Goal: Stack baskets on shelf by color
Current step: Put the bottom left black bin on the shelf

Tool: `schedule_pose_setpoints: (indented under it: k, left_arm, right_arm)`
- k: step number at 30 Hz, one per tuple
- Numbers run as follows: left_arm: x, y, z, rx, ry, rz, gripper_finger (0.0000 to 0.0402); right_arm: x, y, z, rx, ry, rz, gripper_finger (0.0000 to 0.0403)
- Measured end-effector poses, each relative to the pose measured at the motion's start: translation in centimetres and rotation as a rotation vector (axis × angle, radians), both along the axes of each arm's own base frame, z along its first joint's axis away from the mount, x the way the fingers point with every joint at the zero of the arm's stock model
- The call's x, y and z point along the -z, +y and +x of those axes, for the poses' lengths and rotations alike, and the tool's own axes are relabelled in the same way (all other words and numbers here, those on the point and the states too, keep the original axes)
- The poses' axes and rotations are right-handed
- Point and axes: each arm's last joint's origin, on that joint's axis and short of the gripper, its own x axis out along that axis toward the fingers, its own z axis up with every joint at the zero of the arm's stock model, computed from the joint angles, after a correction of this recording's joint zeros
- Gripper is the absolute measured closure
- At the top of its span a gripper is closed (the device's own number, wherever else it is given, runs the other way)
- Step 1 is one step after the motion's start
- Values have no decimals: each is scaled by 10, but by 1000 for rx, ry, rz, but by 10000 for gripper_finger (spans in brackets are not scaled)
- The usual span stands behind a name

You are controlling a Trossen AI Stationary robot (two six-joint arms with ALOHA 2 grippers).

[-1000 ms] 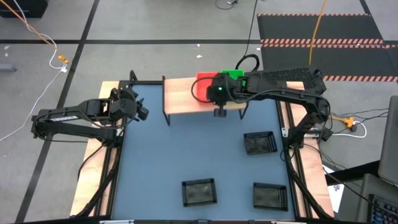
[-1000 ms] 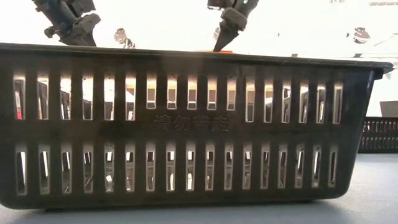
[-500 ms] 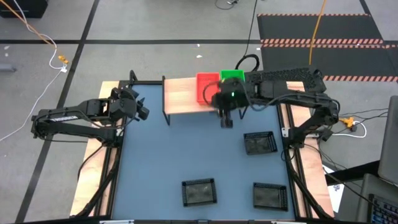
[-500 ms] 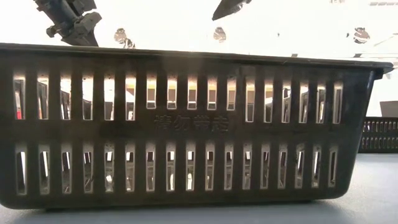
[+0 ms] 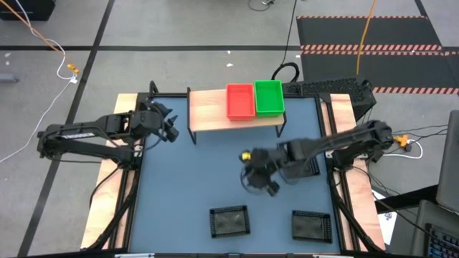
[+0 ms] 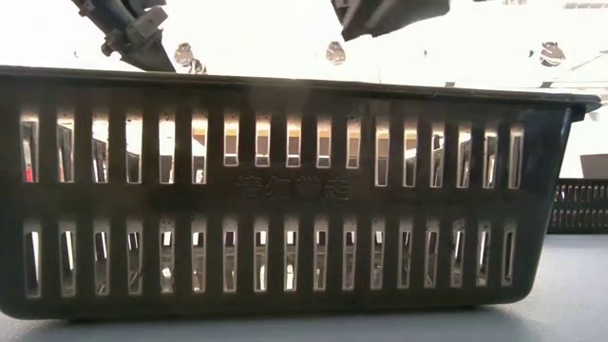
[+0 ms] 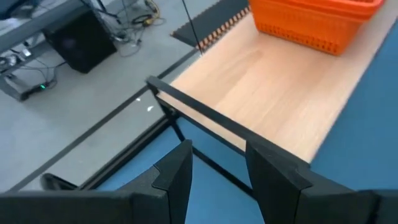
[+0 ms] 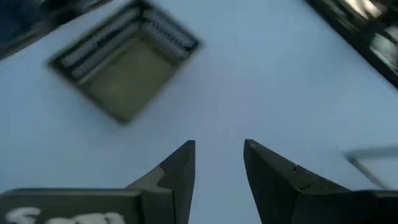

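Red and green baskets side by side on the wooden shelf, three black baskets down on the blue-grey tabletop.

Light wooden plank shelf (image 5: 215, 111) on thin black legs at the far edge of the tabletop (image 5: 193, 179), bare on its left part. On its right part, red plastic basket (image 5: 240, 100) touching bright green plastic basket (image 5: 269, 97). Right gripper (image 5: 252, 179) out over the middle of the tabletop, fingers (image 8: 180, 165) narrowly parted and holding nothing, with one black mesh-sided basket (image 8: 124, 65) ahead of it. One more black mesh-sided basket (image 5: 229, 221) (image 5: 311, 225) near the front edge; a third (image 5: 308, 166) partly hidden under the right arm. Left gripper (image 5: 166, 126) off the shelf's left end, fingers (image 7: 177, 174) a little apart and empty.
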Motion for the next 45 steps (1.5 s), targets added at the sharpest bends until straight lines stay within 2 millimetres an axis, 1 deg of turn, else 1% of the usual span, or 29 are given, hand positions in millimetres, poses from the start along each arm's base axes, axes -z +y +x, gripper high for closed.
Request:
schedule_pose_setpoints:
  k: [4,8,10,11,13,16,20,24,28,31,34,35,41,45]
  left_arm:
    - [8,1,15,35,37,-33,250]
    - [13,0,31,65,31,-43,250]
    - [14,-1,38,77,16,-44,250]
    - [15,-1,41,89,10,-45,250]
    - [15,-3,47,129,1,-47,250]
    - [16,-5,53,182,0,-53,250]
    - [16,-8,54,209,6,-44,250]
    - [16,-9,54,221,13,-40,250]
    - [17,-11,53,230,31,-38,250]
    - [19,-12,52,229,44,-49,250]
    - [20,-15,51,223,48,-67,250]
    - [20,-15,51,220,47,-73,250]
    - [21,-22,50,218,30,-106,250]
    - [22,-27,50,234,35,-114,250]
  right_arm:
    - [25,28,-8,-123,-33,-34,273]
    - [37,59,-14,-167,-123,-95,273]
    - [47,72,-11,-191,-117,-114,273]
    - [56,77,-11,-200,-89,-133,273]
    - [75,83,-8,-218,-30,-153,273]
    - [97,90,-3,-243,24,-188,273]
    - [117,96,2,-269,27,-237,273]
    - [123,99,9,-304,-32,-248,273]
    - [122,99,11,-319,-56,-256,282]
    - [121,96,14,-294,-61,-237,316]
    - [117,94,17,-300,-58,-194,374]
    - [116,93,19,-305,-62,-180,387]
    - [107,89,26,-288,-57,-97,393]
    - [93,87,31,-270,-37,-58,397]
